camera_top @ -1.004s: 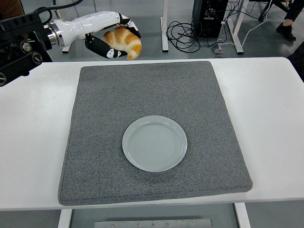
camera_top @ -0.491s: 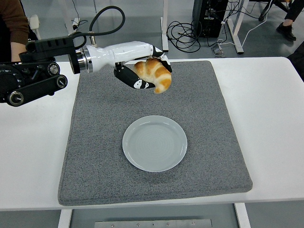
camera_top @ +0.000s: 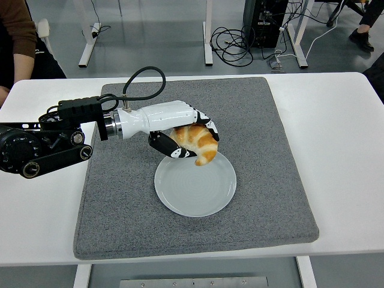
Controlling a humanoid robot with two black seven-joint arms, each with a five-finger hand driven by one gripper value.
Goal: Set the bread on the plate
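Observation:
My left hand (camera_top: 187, 139), white with black fingers, is shut on a golden croissant (camera_top: 197, 143). It holds the croissant just above the far rim of the pale round plate (camera_top: 201, 192). The croissant's lower tip hangs over the plate's far edge. The plate sits in the middle of a grey mat (camera_top: 252, 132) and holds nothing. The left arm reaches in from the left edge over the mat. My right arm is out of view.
The grey mat lies on a white table (camera_top: 342, 132). A person's arm in a brown sleeve (camera_top: 18, 36) shows at the top left, behind the table. Cables and table legs lie on the floor beyond the far edge.
My left hand has carried the croissant from beyond the mat's far left corner, forward and down, to just above the plate's far rim.

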